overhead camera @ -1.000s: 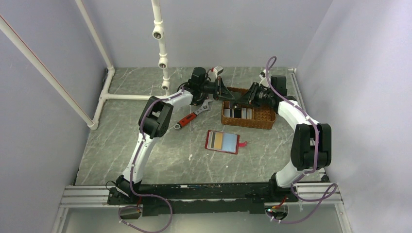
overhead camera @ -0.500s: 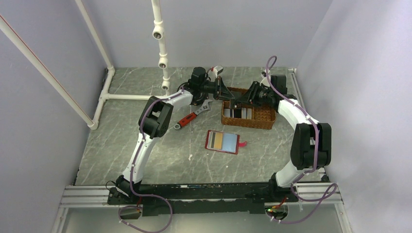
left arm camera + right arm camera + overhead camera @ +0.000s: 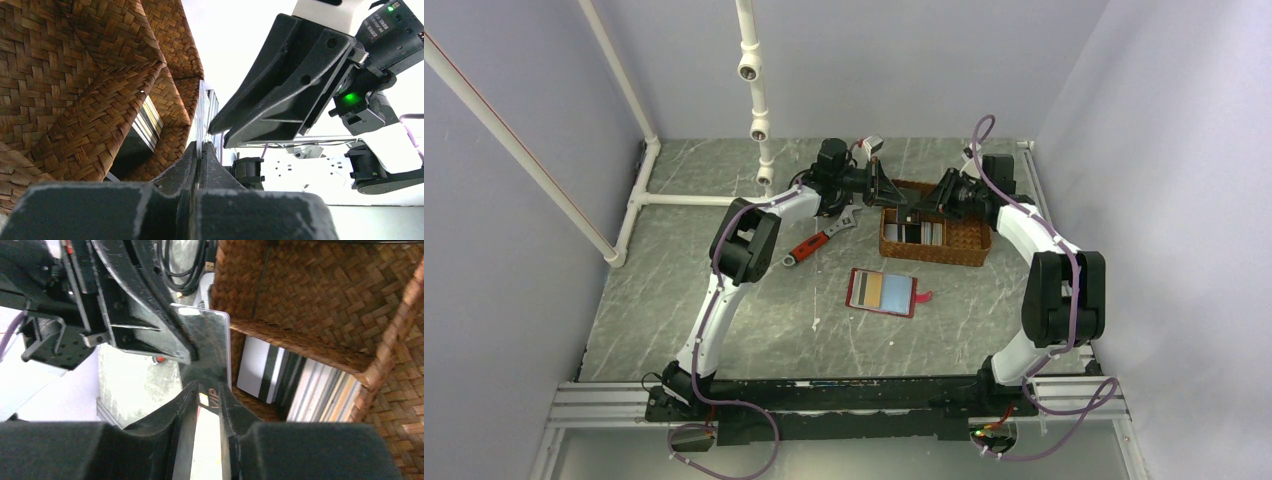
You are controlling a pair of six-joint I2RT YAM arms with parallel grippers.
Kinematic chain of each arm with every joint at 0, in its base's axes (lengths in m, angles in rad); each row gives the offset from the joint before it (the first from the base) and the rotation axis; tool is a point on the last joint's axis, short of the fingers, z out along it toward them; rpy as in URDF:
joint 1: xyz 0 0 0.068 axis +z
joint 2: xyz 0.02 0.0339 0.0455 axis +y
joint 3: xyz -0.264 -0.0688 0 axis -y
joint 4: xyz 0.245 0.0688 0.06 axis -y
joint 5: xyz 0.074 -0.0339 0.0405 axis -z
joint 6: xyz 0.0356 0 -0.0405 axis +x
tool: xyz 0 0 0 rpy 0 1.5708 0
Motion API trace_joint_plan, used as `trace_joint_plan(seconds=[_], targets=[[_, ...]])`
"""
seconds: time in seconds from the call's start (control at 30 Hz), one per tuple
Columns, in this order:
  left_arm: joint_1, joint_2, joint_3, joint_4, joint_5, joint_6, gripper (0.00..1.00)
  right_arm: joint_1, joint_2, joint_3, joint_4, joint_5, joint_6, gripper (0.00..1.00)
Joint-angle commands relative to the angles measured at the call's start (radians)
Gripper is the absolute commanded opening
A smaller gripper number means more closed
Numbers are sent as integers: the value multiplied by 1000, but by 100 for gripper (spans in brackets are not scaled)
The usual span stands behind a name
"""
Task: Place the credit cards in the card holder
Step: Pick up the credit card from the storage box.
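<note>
L claw [image 3: 199,147] clamped on thin dark plastic card [image 3: 212,337], upper centre over brown wicker basket [image 3: 929,256]; R claw [image 3: 207,395] jaws astride it, grip unclear. Risk: L releases early, card drops.

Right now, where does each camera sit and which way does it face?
Top external: above and behind the arm bases, looking down at the table; the left arm and right arm show, reaching to the wicker basket.
Left wrist: on the left arm, looking along the left gripper, shut on a card, toward the right gripper.
Right wrist: on the right arm, looking along the right gripper at that card, the left gripper opposite.
Shared: both wrist views show the card, the basket and the other gripper.
</note>
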Motion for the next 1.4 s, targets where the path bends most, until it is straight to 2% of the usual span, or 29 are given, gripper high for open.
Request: trace_joint_plan(seconds=[0.0,0.17,0.23,0.4,0.6,0.8,1.07,1.23,1.37], targets=[[-13,11,51,29,11,8,0,10,-45,14,93,-80,37,22],[-13,12,46,59,17,-14,0,9,-45,-14,157,-134,98,20],[-14,10,38,84,22,-30,0,7,-48,-25,157,-108,108,20],[-14,-6,14,122,54,-30,0,-1,-50,31,0,81,3,33],[-14,-14,1,124,74,-21,0,-9,-38,63,-7,105,-17,38],[-18,-15,2,127,79,-24,0,-10,-1,95,6,59,-11,38],[-23,-5,10,139,81,-40,0,-9,8,98,45,19,13,31],[-24,-8,11,123,79,-26,0,-9,3,96,31,34,2,36],[-24,-2,12,135,78,-39,0,-9,3,87,60,4,22,35]])
